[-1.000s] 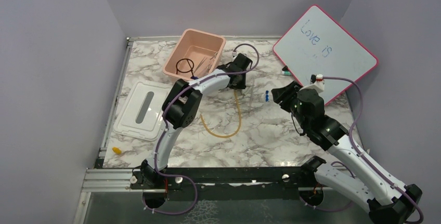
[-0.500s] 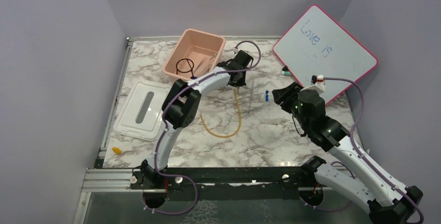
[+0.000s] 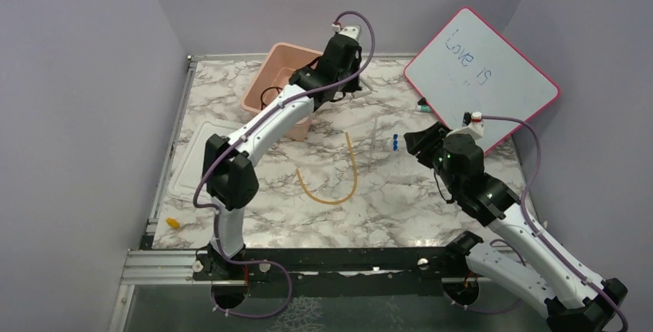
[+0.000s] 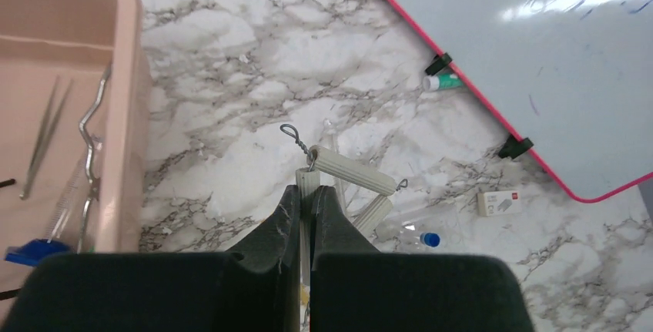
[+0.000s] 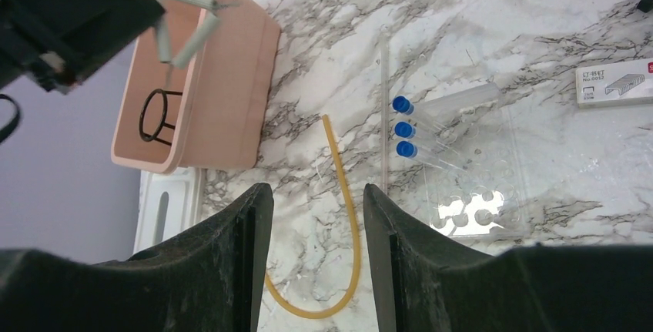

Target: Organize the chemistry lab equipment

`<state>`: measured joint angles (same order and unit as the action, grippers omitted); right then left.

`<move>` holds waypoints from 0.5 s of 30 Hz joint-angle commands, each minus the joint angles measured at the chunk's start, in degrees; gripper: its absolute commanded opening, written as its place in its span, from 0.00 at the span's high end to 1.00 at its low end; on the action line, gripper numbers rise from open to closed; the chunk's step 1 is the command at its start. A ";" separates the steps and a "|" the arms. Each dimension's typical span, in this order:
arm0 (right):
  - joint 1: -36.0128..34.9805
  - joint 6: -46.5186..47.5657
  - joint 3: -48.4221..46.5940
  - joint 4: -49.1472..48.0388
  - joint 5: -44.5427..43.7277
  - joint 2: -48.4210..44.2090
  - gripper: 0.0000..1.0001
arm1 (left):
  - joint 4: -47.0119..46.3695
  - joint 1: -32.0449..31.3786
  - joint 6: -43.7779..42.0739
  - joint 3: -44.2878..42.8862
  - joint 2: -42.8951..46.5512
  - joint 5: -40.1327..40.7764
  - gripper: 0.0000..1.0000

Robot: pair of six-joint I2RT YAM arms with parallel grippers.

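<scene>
Marble table (image 3: pixel 400 209); left fingers (image 4: pixel 293 210) clamp clay triangle (image 4: pixel 350 172) aloft.

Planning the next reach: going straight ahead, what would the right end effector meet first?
The right end effector would probably meet the yellow tube on the table first; depth is unclear.

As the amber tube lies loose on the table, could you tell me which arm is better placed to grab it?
Right, probably. The right gripper is open and hangs close to the tube; the left gripper is shut on the wire triangle, up beside the tub.
</scene>
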<state>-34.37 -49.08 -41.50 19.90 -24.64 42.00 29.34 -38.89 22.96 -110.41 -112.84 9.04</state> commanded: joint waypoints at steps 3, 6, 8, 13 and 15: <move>0.35 -1.11 -0.11 0.25 -0.86 -0.41 0.49 | -0.45 5.64 -2.83 -0.60 6.49 1.23 1.00; 0.32 -1.24 -0.07 0.06 -0.76 -0.23 0.49 | -0.66 11.36 -2.16 0.68 7.64 -0.78 1.00; 0.32 -1.28 0.05 -0.16 -0.73 -0.01 0.49 | -1.20 14.55 -1.96 1.63 7.69 -1.31 1.00; 0.27 -1.37 0.07 -0.65 -0.20 0.76 0.49 | -1.53 21.50 -3.64 0.91 3.29 -3.32 1.00; 0.33 -1.37 -0.02 -0.58 -0.19 1.14 0.49 | -1.63 23.77 -3.71 0.22 0.60 -5.20 1.00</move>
<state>-34.37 -49.58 -41.50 19.84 -24.60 42.59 28.60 -18.28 20.75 -109.10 -107.92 8.03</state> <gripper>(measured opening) 0.508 0.028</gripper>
